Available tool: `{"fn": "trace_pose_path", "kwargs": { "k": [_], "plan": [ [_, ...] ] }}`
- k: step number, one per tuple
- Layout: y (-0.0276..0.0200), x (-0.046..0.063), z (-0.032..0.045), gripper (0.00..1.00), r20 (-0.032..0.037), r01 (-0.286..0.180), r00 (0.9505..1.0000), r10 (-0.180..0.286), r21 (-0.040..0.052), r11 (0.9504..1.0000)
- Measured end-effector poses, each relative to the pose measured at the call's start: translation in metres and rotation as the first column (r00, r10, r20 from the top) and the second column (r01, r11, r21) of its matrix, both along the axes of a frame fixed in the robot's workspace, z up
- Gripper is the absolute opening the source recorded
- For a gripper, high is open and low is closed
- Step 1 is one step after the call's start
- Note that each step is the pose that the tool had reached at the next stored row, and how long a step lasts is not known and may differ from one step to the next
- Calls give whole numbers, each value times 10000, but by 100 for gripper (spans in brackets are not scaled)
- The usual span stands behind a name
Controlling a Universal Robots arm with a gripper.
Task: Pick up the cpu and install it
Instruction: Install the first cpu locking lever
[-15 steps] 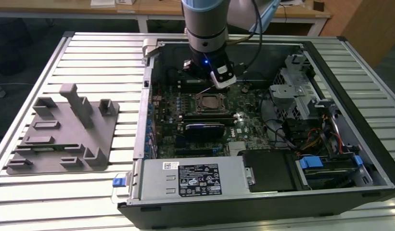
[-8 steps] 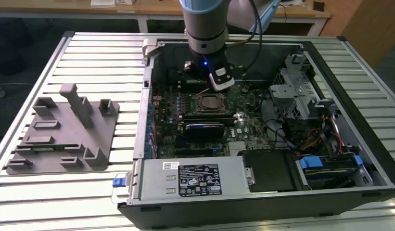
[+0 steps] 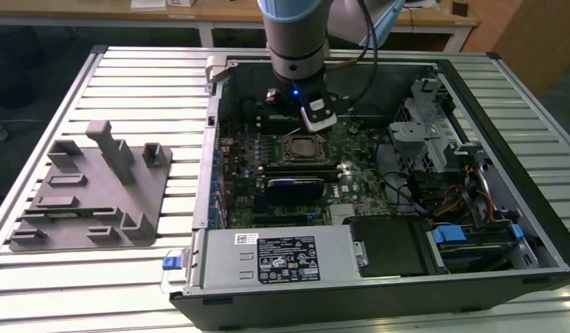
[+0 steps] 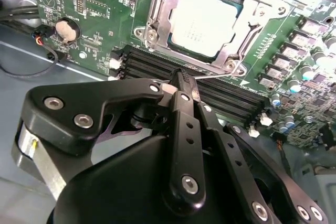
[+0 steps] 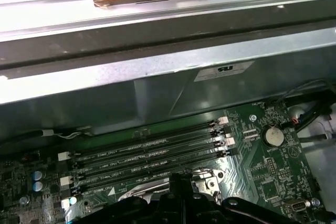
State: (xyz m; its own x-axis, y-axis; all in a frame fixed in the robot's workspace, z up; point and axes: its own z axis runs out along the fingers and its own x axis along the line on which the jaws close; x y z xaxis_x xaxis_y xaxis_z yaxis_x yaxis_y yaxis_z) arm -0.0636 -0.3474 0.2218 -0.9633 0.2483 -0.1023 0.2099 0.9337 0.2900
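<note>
your cpu (image 4: 206, 20) already sits in the socket (image 4: 157, 11), frame apparently unlatched. the gripper (image 4: 182, 80) hangs just beside it, pinched closed and empty; seating looks done, latching remains.

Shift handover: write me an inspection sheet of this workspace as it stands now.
Surface: slatted metal table, open computer case lying on it.
Job's things: cpu sits in the metal-framed socket on the motherboard.
Clutter: grey fixture block beside the case, on the exterior view's left.
Grippers: gripper fingers closed together, empty, over the memory slots beside the socket.
Cables: bundles inside the case.
Surroundings: wooden desks behind.
</note>
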Motion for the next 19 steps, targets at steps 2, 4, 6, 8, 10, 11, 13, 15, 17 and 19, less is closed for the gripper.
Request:
{"fn": "trace_pose_path", "kwargs": {
  "k": [2, 4, 6, 8, 10, 11, 13, 15, 17, 19],
  "plan": [
    [11, 0, -13, 11, 1, 21, 10000, -21, 1, 10000],
    [25, 0, -23, 11, 1, 29, 10000, -29, 1, 10000],
    [39, 0, -33, 11, 1, 45, 10000, -45, 2, 10000],
    [54, 0, -44, 11, 1, 72, 10000, -72, 2, 10000],
    [70, 0, -57, 11, 1, 116, 9999, -116, 1, 9999],
    [76, 0, -64, 11, 2, 136, 9999, -136, 2, 9999],
    [88, 0, -76, 11, 1, 163, 9999, -163, 2, 9999],
    [99, 0, -87, 11, 1, 185, 9998, -185, 2, 9998],
    [107, 0, -98, 11, 3, 205, 9998, -205, 1, 9998],
    [109, 0, -108, 11, 10, 233, 9997, -233, -12, 9997]
  ]
}}
